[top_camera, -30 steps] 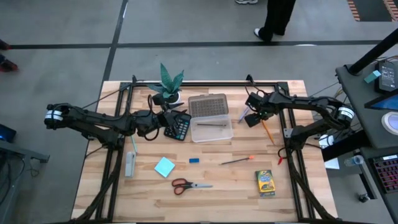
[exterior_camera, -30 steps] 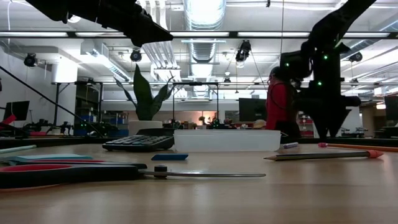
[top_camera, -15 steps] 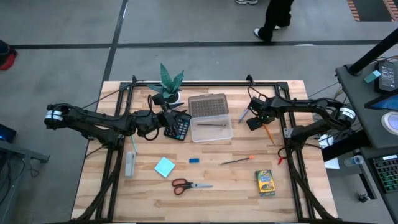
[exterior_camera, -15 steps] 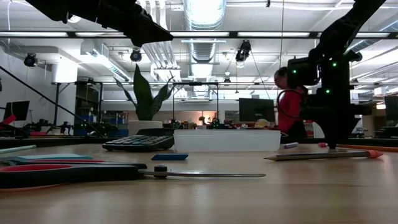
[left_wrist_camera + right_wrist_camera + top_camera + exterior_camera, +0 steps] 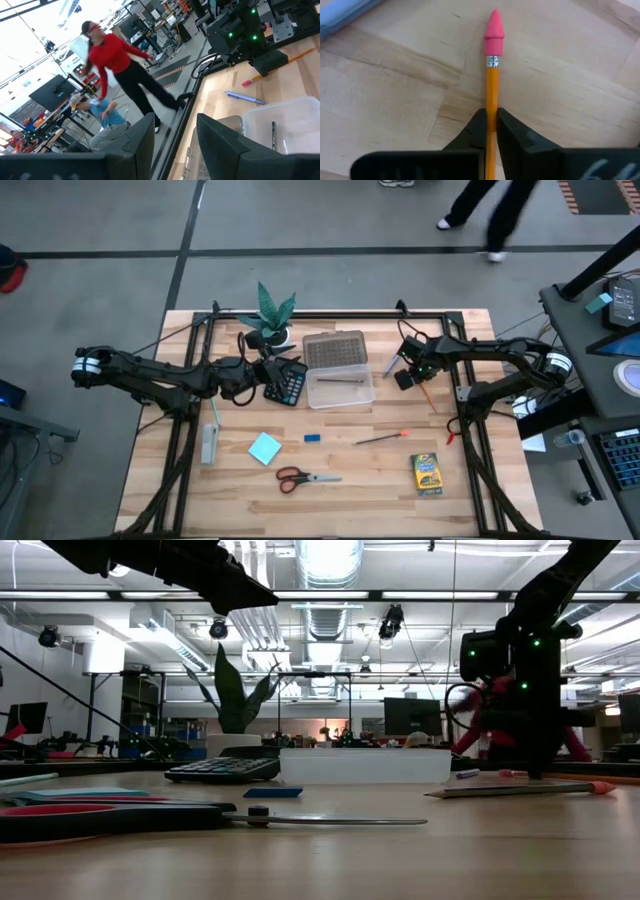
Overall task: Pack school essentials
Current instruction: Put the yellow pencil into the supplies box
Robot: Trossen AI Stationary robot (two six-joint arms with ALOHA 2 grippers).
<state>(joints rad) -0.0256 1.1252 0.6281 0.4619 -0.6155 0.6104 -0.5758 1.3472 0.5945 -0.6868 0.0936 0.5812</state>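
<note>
Yellow pencil (image 5: 491, 90) clamped between right tool (image 5: 490, 131) fingers; left tool (image 5: 172, 135) spread apart, empty.

A robotics lab: exposed ceiling ducts (image 5: 325, 580), rows of monitors (image 5: 52, 95) and equipment benches beyond the table (image 5: 330, 500).

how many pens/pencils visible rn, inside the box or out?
4. Yellow pencil with pink eraser in the shut right gripper; blue pen beside the clear plastic box; dark pen inside that box; dark orange-tipped pencil mid-table. Others may be hidden.
</note>
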